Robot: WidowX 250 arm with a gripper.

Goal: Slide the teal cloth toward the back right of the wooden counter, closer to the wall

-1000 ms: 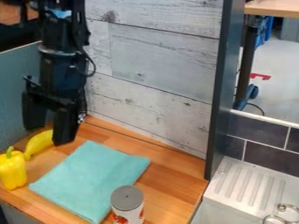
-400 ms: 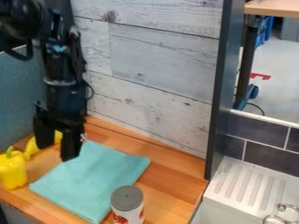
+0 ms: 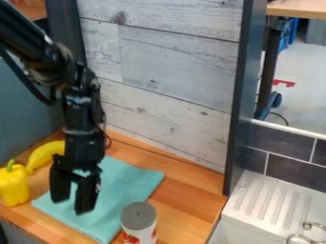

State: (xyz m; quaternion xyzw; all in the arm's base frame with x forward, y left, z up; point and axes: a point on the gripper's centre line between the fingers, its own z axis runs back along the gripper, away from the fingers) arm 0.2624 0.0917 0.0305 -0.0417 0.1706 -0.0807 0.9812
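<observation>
My end effector [image 3: 72, 202]: parted, empty, over the teal cloth [image 3: 130, 181]. Best to lower straight, pinch a shallow fold, keep clear of the can [image 3: 138, 220].

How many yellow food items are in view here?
2: a bell pepper at the picture's left edge, and a banana just behind it. The arm may hide more.
</observation>
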